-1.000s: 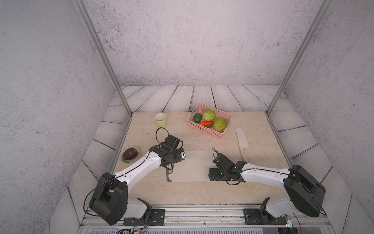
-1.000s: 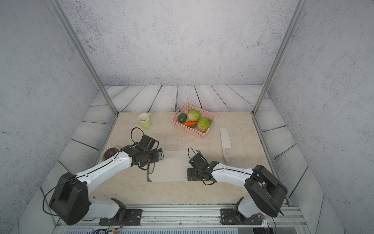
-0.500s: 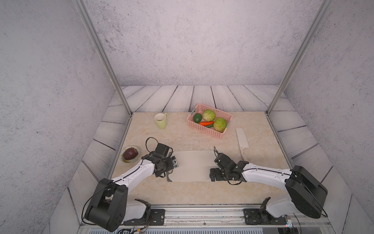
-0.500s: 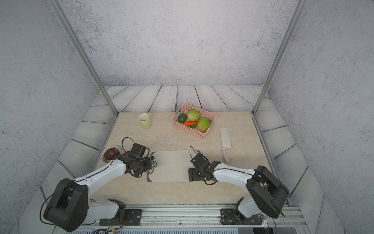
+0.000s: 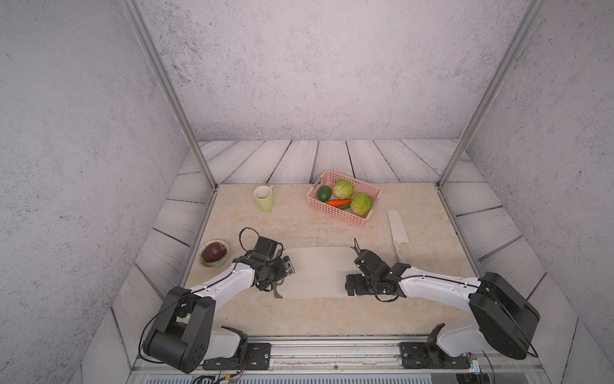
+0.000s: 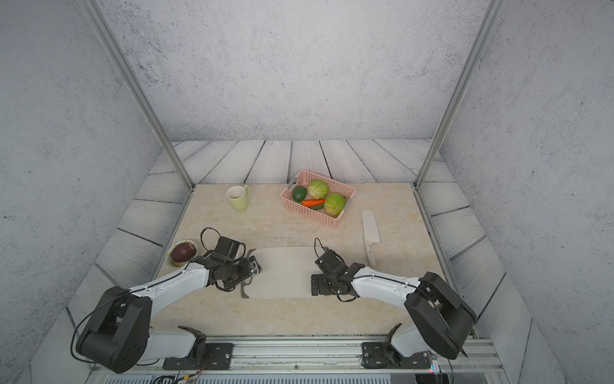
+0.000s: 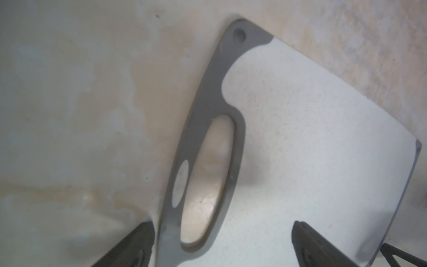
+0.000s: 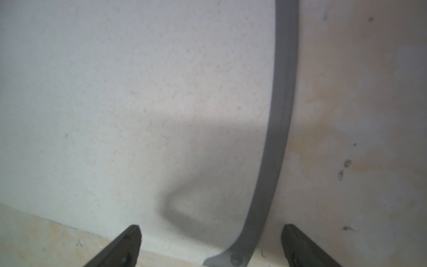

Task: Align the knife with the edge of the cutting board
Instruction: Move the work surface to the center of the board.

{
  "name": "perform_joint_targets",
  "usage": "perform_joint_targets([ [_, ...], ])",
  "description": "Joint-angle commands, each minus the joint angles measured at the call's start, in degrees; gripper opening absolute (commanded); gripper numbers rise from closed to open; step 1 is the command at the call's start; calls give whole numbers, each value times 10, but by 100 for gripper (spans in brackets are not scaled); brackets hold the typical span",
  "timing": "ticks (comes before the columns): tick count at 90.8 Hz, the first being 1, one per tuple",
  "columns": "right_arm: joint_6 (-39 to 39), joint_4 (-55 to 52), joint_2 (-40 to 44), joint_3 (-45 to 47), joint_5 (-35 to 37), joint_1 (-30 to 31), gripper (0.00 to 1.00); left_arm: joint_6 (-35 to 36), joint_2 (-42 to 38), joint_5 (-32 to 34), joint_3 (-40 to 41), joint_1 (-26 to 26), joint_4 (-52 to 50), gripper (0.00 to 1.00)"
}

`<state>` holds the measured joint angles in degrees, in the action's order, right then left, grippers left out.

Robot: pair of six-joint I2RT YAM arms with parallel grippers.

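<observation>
1. the knife (image 5: pixel 397 229) lies flat on the surface (image 5: pixel 299 316), off the cutting board (image 5: pixel 315 272) and near its right end. its blade points to the back and its handle toward the robot. no end effector touches it.
2. it seems to run roughly along the board's short edge, but bare surface shows between them, so i judge the aligning not yet done.
3. the right end effector (image 8: pixel 211 227) hovers low over the board's right end, fingers apart on either side of the dark grey end strip (image 8: pixel 282 115), holding nothing. it is nearest the knife, so it is likely the one to fetch it.
4. the left end effector (image 7: pixel 223 225) is also spread and empty, straddling the oval handle hole (image 7: pixel 208 180), perhaps to steady the board.
5. the pink basket (image 5: pixel 332 212) of vegetables, the green mug (image 5: pixel 264 198) and the small dish (image 5: pixel 212 265) stand well apart from the knife's path.
</observation>
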<state>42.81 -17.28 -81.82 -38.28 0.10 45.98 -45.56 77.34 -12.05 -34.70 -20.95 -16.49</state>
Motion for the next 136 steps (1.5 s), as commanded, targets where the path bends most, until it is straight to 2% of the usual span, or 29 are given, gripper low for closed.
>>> perform_joint_targets([
  [1,-1,-14,-12,12,-22,-3,99,-12,36,-22,17,5,3,98],
  [91,-12,-15,-61,-7,-30,-33,99,-19,116,-35,-15,1,32,98],
  [136,-13,-31,-51,-8,-17,-33,99,-47,109,-21,10,-50,50,98],
])
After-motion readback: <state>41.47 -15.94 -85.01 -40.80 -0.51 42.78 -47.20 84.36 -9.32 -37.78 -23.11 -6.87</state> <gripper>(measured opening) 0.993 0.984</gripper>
